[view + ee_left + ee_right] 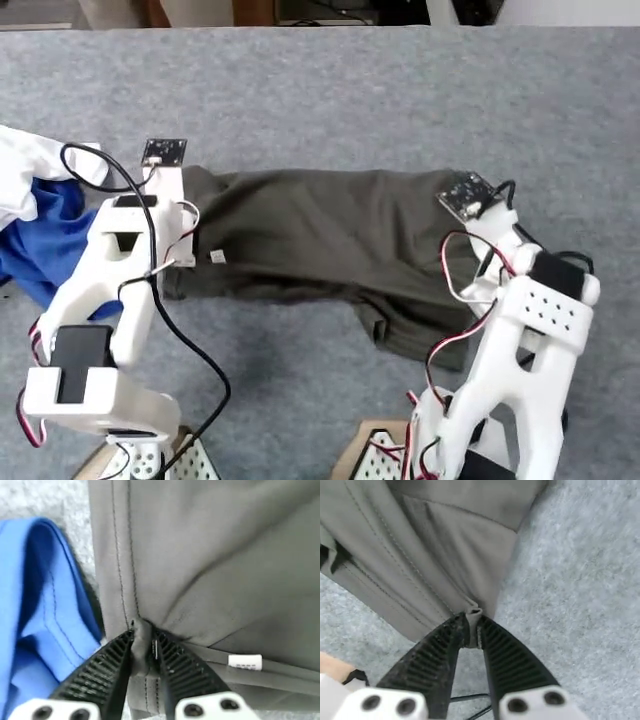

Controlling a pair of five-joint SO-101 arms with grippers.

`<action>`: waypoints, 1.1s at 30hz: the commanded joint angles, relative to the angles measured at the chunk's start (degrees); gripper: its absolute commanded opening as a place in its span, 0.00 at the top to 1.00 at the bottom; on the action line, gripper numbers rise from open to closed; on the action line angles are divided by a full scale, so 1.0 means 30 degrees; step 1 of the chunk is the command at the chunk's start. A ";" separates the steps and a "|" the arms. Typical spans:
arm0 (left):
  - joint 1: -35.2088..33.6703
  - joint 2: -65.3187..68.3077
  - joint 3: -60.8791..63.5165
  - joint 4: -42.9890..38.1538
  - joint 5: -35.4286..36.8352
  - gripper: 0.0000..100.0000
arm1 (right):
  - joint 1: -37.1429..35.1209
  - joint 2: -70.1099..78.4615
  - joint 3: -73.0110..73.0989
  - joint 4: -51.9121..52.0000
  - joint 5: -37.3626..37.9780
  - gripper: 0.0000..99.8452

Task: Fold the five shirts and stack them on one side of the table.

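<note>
High view: the olive shirt [320, 235] lies as a creased band across the grey felt table [350, 90], its ends hidden under both arms. The ribbed black left gripper [144, 647] pinches a stitched hem fold beside a blue shirt [40, 605]. The right gripper [472, 625] clamps a seam ridge at the opposite end.

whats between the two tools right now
The olive shirt fills the whole stretch, as the high view shows. The left tool and right tool each pinch one end of it.
</note>
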 commanded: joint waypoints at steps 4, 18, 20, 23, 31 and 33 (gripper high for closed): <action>0.0205 -0.0366 0.0322 0.0059 -0.0381 0.98 | 0.0894 -0.0659 0.0044 -0.0469 0.0498 1.00; 0.1905 -0.0366 0.0410 0.1436 -0.0410 0.98 | 0.1421 -0.0718 0.1070 -0.1934 0.0176 1.00; 0.1817 -0.0366 0.0440 0.1436 -0.0410 0.98 | 0.1744 -0.0659 0.1070 -0.1934 0.0322 1.00; 0.1582 -0.0366 0.0440 0.1436 -0.0938 0.98 | 0.2183 -0.0659 0.1128 -0.1934 0.0791 1.00; 0.0762 -0.0220 -0.0059 0.0908 -0.1201 0.98 | 0.2418 -0.0806 0.1802 -0.1670 0.2315 1.00; 0.0498 -0.0278 -0.0117 0.0879 -0.1201 0.98 | 0.2418 -0.0806 0.1861 -0.1495 0.2784 1.00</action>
